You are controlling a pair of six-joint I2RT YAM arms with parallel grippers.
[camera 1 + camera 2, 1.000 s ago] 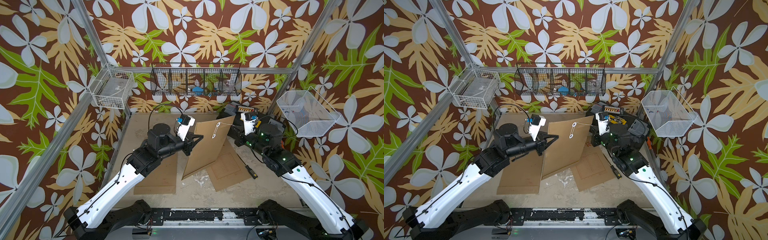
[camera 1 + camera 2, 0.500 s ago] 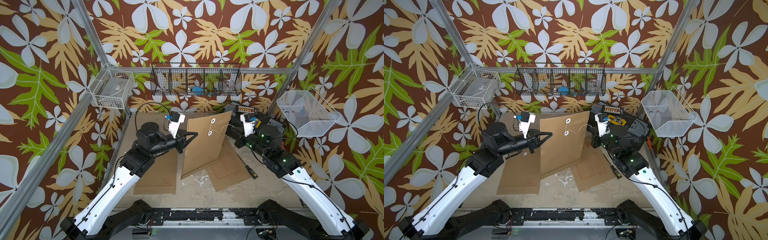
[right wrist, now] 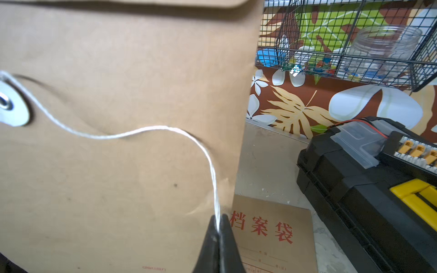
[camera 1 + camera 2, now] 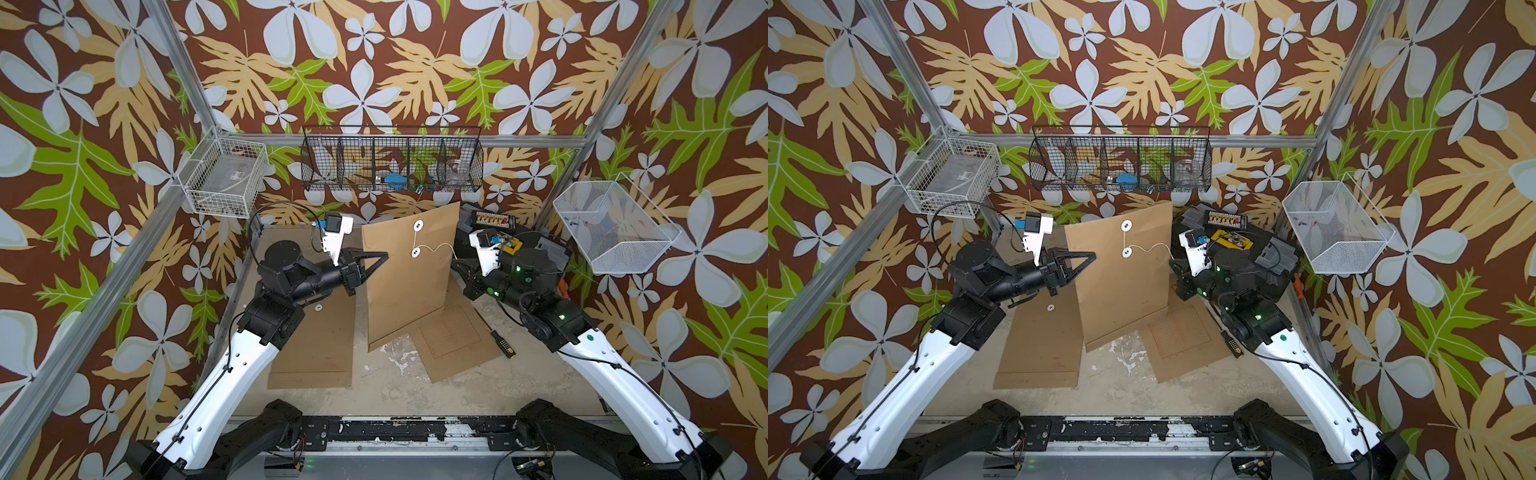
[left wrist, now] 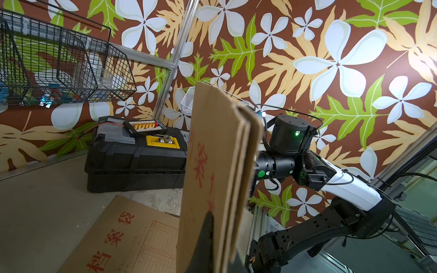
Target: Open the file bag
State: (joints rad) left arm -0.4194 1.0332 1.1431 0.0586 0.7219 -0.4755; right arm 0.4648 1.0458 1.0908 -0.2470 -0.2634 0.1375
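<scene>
So the file bag point(image 4: 405, 274) is standing upright over the middle of the worktop point(image 4: 390, 382), towards the back edge, flap still folded down. The left gripper point(image 4: 384, 256) is clamped tight on its left edge. The right gripper point(image 3: 218, 230) is closed too, pinching the white string point(image 3: 165, 128), which loops off the lower of the two white discs in a slack curve. Two more flat envelopes are lying on the worktop, one by the left edge point(image 4: 320, 340) and one right of centre point(image 4: 453, 340), with a screwdriver point(image 4: 496, 336) just beside that second one. As for containers, the black wire basket point(image 4: 392, 166) on the back wall has dividers and holds a clear plastic jar point(image 3: 378, 47), something blue point(image 4: 394, 178) and small colourful bits. The white wire basket point(image 4: 224, 178) at the back left corner has something flat and clear in it. The white mesh basket point(image 4: 615, 226) on the right has a few tiny coloured pieces. The black toolbox point(image 5: 134, 160) in the back right corner is shut, with a tray of orange connectors point(image 5: 145, 125) on the lid and a metal fitting point(image 5: 165, 140) in a yellow recess.
</scene>
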